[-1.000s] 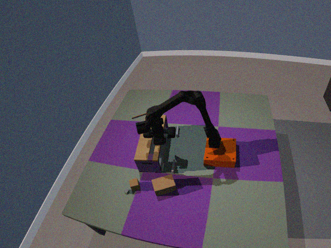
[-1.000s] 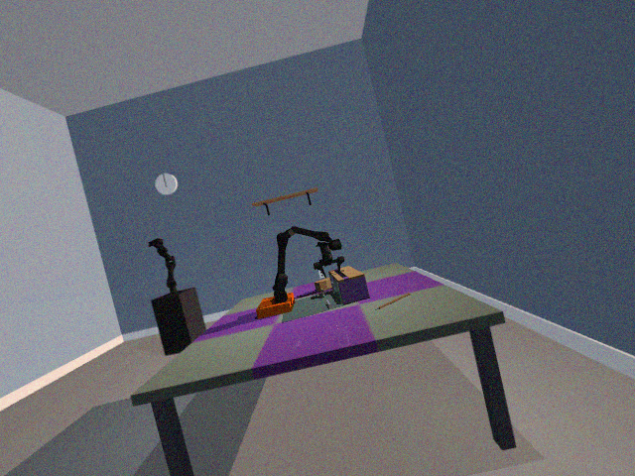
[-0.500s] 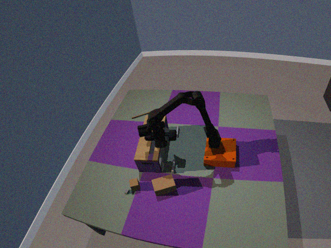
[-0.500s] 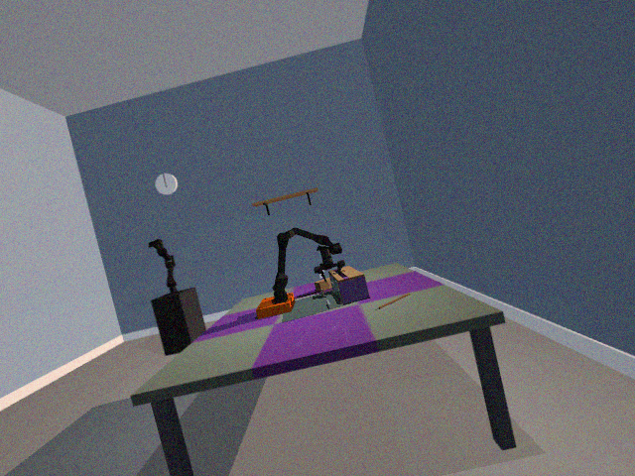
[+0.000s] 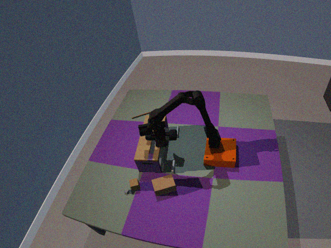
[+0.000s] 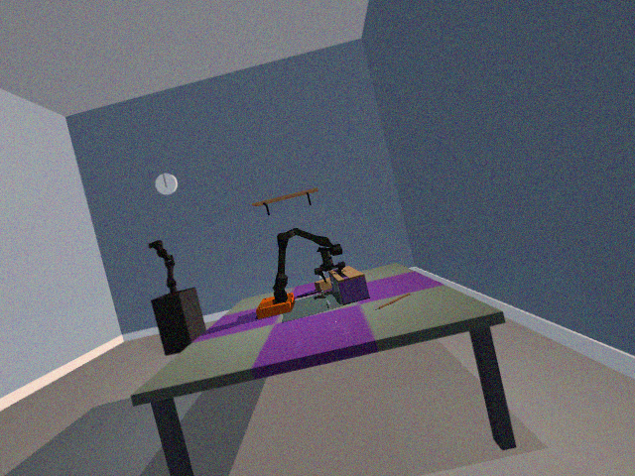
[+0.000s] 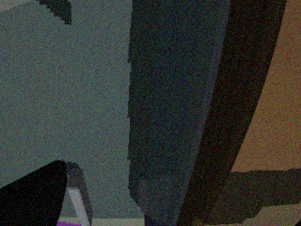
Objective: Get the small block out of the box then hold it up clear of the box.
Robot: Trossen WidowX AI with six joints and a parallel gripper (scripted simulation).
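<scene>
Gripper [image 5: 158, 134] spread wide and empty above the tan-topped box [image 5: 147, 153], small block [image 5: 134, 184] out on the checkered counter [image 5: 101, 192] just past the box's near end, beside a larger tan block [image 5: 163, 184].

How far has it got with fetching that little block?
Not done yet: a small tan block lies on the table by the end of the box, though I cannot confirm it is the one. In hand: the jaws hang open and empty over the box top. Left: grasping the block and lifting it clear.
</scene>
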